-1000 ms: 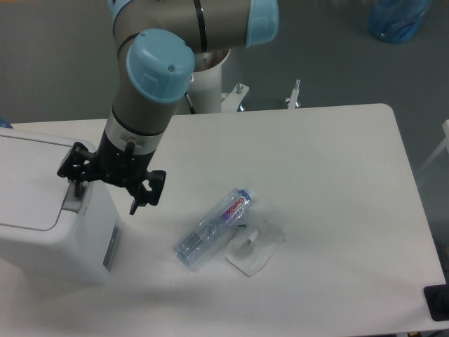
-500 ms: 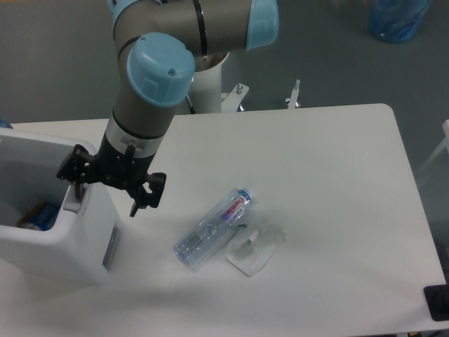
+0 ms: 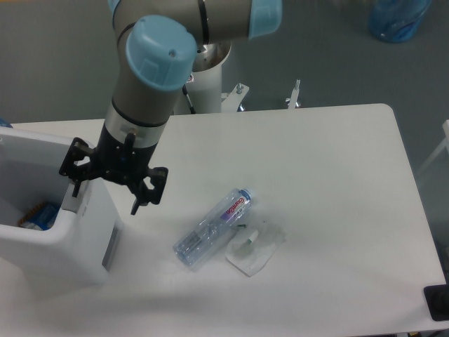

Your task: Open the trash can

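The white trash can (image 3: 77,246) stands at the table's left edge with its lid (image 3: 31,144) swung up, so the inside shows. A blue and orange item (image 3: 38,214) lies inside it. My gripper (image 3: 105,196) hangs open over the can's right rim. One finger (image 3: 76,188) is just above the grey push tab (image 3: 71,205), and the other finger (image 3: 137,203) is past the can's right side over the table. Nothing sits between the fingers. The grey side panel (image 3: 110,249) faces right.
A clear plastic bottle (image 3: 210,228) lies on its side at mid-table, with a crumpled clear wrapper (image 3: 254,247) beside it. The arm's base (image 3: 207,84) stands behind the table. A blue bag (image 3: 396,17) is on the floor at top right, and a black object (image 3: 438,302) at the lower right edge.
The lid was flat and shut one second ago and now stands open, showing the inside. The gripper has lifted slightly above the push tab.
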